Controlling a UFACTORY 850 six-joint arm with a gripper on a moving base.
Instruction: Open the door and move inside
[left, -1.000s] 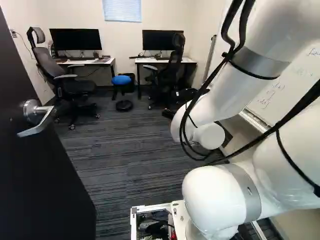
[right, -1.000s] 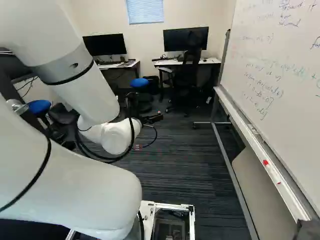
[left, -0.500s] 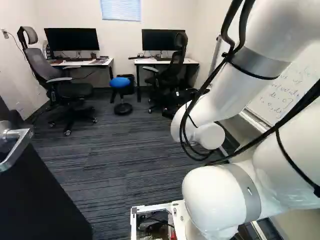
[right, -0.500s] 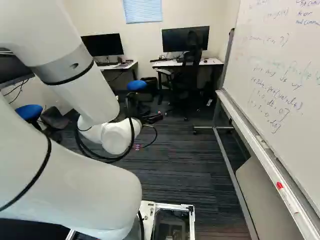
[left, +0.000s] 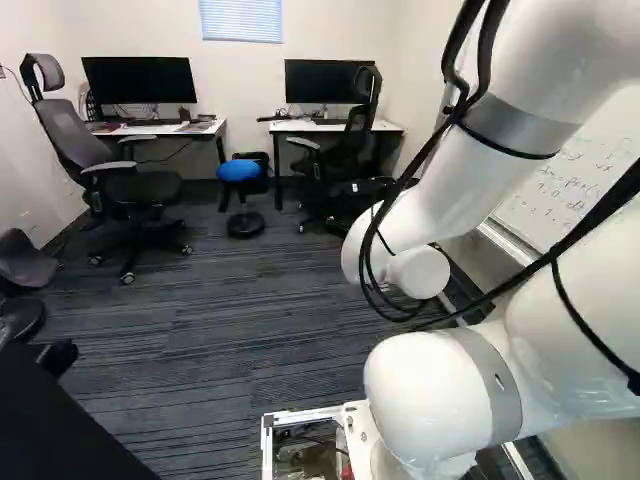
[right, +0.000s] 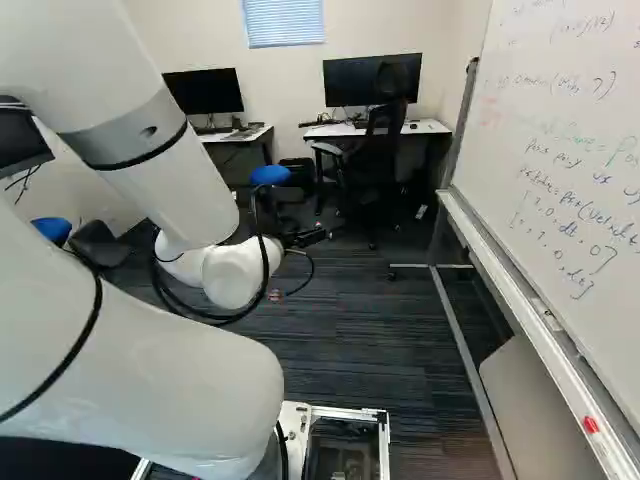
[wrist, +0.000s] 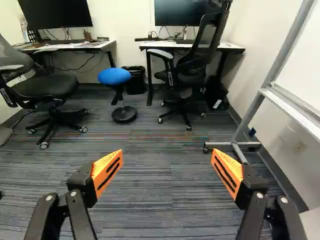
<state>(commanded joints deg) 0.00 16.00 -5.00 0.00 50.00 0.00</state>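
Observation:
The dark door (left: 60, 430) stands swung aside at the lower left of the left base view; its handle is out of sight. Past it lies the room's striped carpet floor (left: 230, 330). In the right base view a black part of my gripper (right: 305, 238) shows beyond the white wrist, its fingertips hidden there. The wrist view has the gripper (wrist: 167, 172) open, orange pads wide apart, nothing between them and carpet ahead.
At the right stand a whiteboard (right: 560, 150) and its wheeled frame (right: 455, 330). Ahead are two desks with monitors, a grey chair (left: 135, 190), a black chair (wrist: 192, 65) and a blue stool (wrist: 115, 76). Another dark seat (left: 25, 260) sits beyond the door.
The base has moved forward into the room. The door and its handle have slid leftward past the left base view, and the whiteboard looks nearer. The arm has kept its pose.

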